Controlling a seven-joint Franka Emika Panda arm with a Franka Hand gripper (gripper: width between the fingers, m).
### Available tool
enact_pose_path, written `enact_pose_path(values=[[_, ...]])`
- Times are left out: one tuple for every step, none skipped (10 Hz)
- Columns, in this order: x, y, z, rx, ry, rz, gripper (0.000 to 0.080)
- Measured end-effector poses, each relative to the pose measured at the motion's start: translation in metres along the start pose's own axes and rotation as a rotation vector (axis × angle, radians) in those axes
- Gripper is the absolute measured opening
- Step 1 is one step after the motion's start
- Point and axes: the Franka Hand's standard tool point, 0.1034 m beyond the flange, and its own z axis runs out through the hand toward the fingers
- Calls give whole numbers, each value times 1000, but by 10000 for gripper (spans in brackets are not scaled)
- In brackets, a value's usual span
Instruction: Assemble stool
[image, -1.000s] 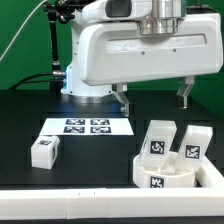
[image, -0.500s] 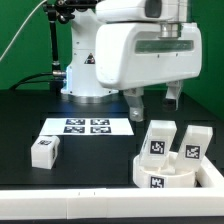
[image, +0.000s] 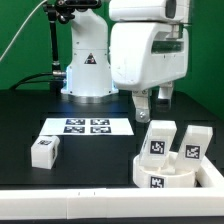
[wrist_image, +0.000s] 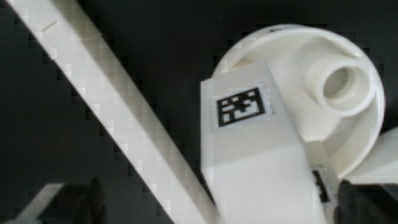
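Note:
The round white seat (image: 165, 176) sits at the front of the exterior view's right. Two white tagged legs (image: 158, 139) (image: 195, 144) stand upright just behind it. A third leg (image: 43, 150) lies alone at the exterior view's left. My gripper (image: 152, 100) hangs open and empty above the two standing legs, touching nothing. In the wrist view the seat (wrist_image: 294, 80) shows as a rounded white shape with a round socket and a tag. My dark fingers (wrist_image: 365, 195) show only at the frame's edges, wide apart.
The marker board (image: 87, 126) lies flat on the black table between the lone leg and the robot base (image: 88, 75). A long white border rail (image: 70, 205) runs along the front edge and crosses the wrist view (wrist_image: 107, 110) diagonally.
The hand has turned about its vertical axis above the right-hand legs, so the two fingers look closer together in the exterior view. The stool parts have not moved.

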Motion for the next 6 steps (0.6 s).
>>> enact_pose_path(values=[[1, -1, 2, -5, -6, -67, 649], [2, -2, 5, -6, -27, -189, 649], [4, -5, 8, -4, -38, -248, 649], [4, -8, 11, 11, -44, -244, 649], [3, -11, 16, 20, -50, -246, 649], [2, -13, 22, 28, -55, -247, 649]])
